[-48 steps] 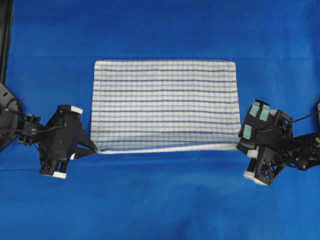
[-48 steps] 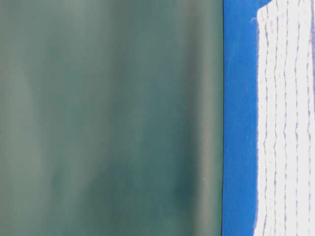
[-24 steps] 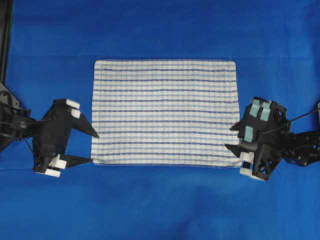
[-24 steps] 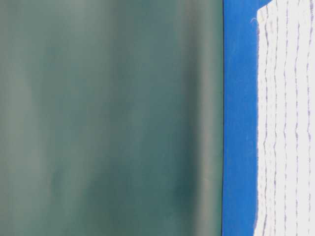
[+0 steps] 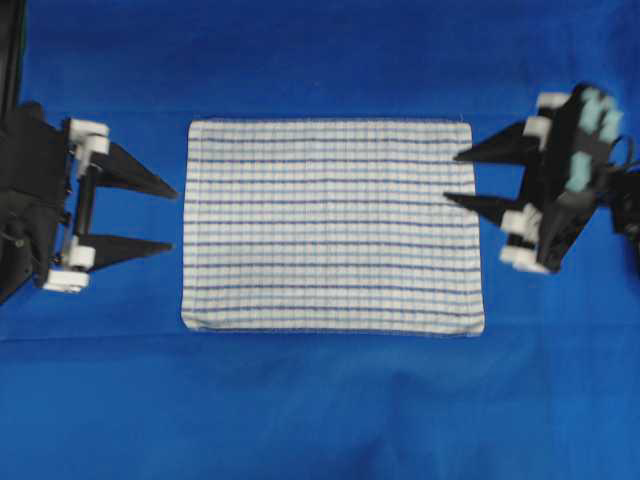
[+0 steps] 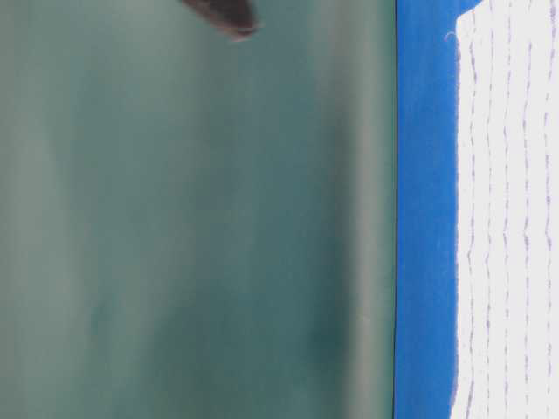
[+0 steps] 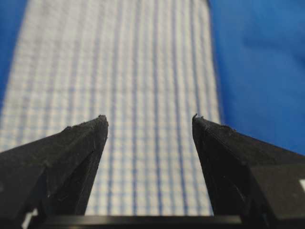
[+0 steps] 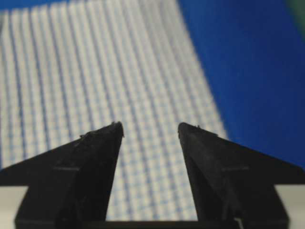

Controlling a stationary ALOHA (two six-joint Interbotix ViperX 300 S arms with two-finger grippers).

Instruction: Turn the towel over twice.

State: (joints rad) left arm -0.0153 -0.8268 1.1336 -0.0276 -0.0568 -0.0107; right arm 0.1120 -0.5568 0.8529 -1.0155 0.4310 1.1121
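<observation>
The towel (image 5: 332, 227) is seen lying flat and spread at the middle of the blue cloth (image 5: 320, 410). The left gripper (image 5: 168, 214) and right gripper (image 5: 455, 177) are held spread and empty at its sides. A turn appears completed; fresh edge grasps would be needed for another.

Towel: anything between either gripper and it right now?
Nothing visible. The towel lies flat and alone on the blue cloth; the left gripper and right gripper, both open, flank its short edges.
</observation>
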